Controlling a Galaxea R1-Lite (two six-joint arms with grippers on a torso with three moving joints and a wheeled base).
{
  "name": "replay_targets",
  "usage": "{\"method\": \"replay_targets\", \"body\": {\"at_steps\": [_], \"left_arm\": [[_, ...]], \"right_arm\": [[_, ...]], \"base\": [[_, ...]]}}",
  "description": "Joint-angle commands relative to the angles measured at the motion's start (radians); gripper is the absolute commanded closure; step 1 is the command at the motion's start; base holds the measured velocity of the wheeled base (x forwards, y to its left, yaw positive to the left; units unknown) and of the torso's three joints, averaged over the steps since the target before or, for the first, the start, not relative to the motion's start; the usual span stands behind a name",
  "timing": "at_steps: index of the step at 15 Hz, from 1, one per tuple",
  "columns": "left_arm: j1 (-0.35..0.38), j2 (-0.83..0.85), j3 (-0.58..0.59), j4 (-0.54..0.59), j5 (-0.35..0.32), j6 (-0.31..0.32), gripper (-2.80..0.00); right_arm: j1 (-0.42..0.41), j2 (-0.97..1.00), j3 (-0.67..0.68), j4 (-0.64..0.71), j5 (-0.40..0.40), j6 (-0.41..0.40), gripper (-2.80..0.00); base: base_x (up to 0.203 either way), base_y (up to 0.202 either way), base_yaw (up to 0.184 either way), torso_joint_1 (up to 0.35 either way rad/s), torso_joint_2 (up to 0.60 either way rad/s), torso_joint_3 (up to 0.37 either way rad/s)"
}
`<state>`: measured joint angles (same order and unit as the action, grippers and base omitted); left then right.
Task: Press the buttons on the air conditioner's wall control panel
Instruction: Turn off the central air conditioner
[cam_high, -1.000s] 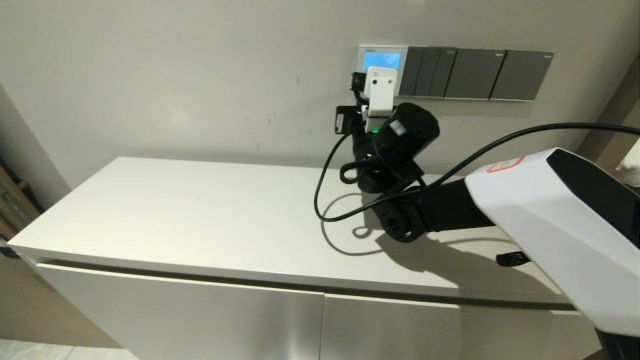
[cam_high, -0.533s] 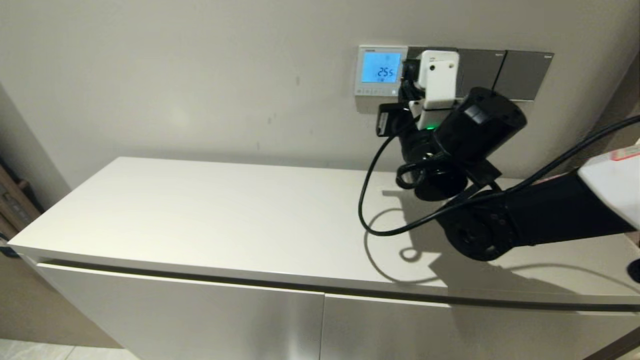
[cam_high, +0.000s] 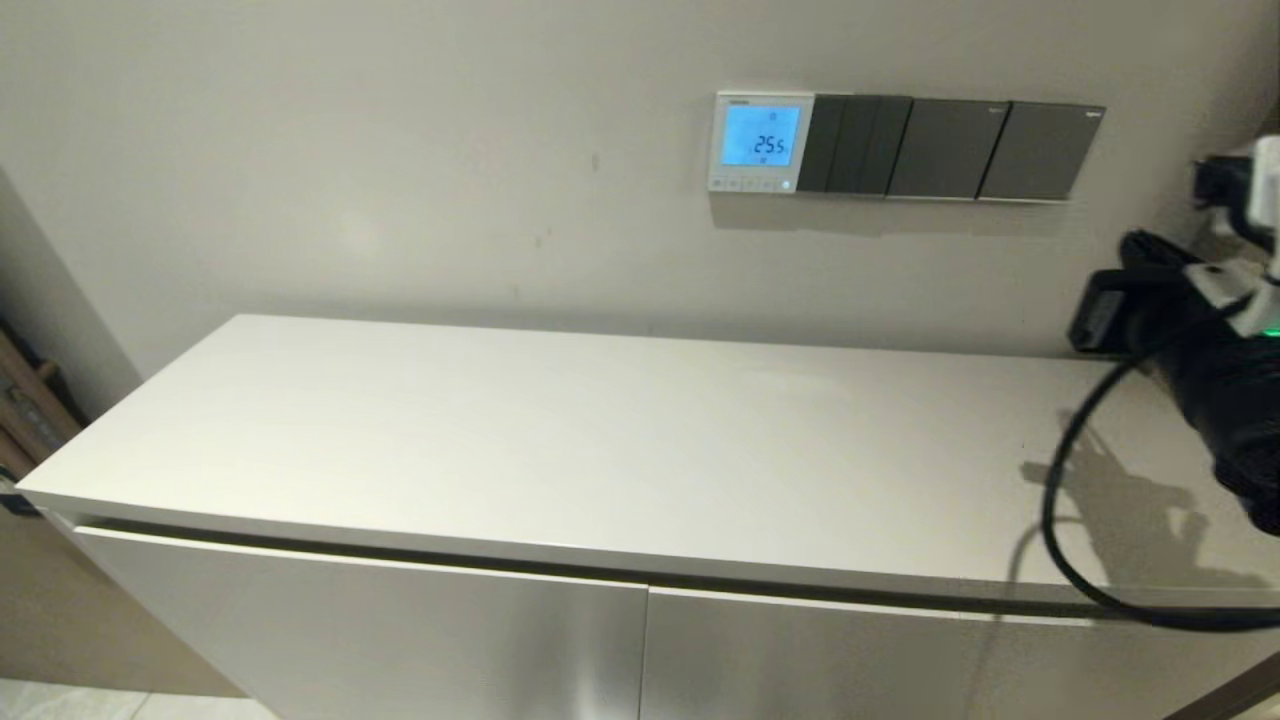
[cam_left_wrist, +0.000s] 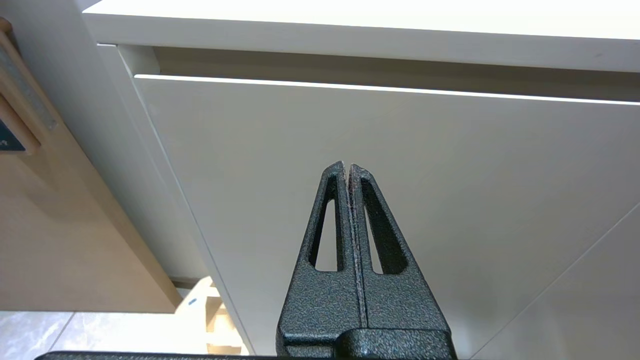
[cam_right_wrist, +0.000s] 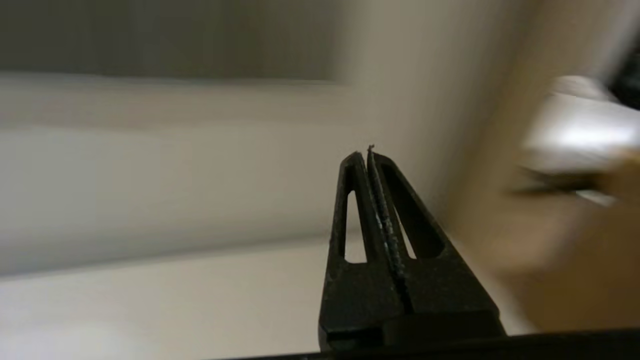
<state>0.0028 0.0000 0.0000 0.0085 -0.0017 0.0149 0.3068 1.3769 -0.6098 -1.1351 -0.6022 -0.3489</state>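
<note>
The air conditioner's wall control panel (cam_high: 762, 141) is a small white square on the wall with a blue-lit screen showing digits. Its row of tiny buttons (cam_high: 750, 183) runs along its bottom edge, with a small light at the right end. My right arm is at the far right edge of the head view, well away from the panel. My right gripper (cam_right_wrist: 369, 152) is shut and empty, pointing at the wall above the cabinet top. My left gripper (cam_left_wrist: 347, 166) is shut and empty, parked low in front of the cabinet door.
Dark grey switch plates (cam_high: 950, 148) sit right of the panel. A white cabinet (cam_high: 520, 440) stands below the wall. The arm's black cable (cam_high: 1060, 510) loops over the cabinet's right end. Wooden furniture (cam_high: 25, 410) stands at the left.
My right arm has swung away from the panel to the far right and pulled back. The panel, which it partly covered, is in full view with its screen lit.
</note>
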Motion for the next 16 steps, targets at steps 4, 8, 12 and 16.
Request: {"method": "replay_targets", "body": {"at_steps": [4, 8, 12, 16], "left_arm": [[0.000, 0.002, 0.000, 0.001, 0.000, 0.000, 0.00], [0.000, 0.000, 0.000, 0.000, 0.000, 0.000, 0.00], [0.000, 0.001, 0.000, 0.001, 0.000, 0.000, 0.00], [0.000, 0.002, 0.000, 0.001, 0.000, 0.000, 0.00]], "right_arm": [[-0.123, -0.515, 0.210, 0.307, -0.001, 0.006, 0.00], [-0.102, -0.805, 0.278, 0.712, -0.004, 0.093, 0.00], [-0.099, -1.017, 0.364, 1.016, -0.003, 0.189, 0.00], [-0.092, -1.102, 0.514, 1.031, 0.010, 0.286, 0.00]], "base": [[0.000, 0.000, 0.000, 0.000, 0.00, 0.000], [0.000, 0.000, 0.000, 0.000, 0.00, 0.000], [0.000, 0.000, 0.000, 0.000, 0.00, 0.000], [0.000, 0.000, 0.000, 0.000, 0.00, 0.000]]}}
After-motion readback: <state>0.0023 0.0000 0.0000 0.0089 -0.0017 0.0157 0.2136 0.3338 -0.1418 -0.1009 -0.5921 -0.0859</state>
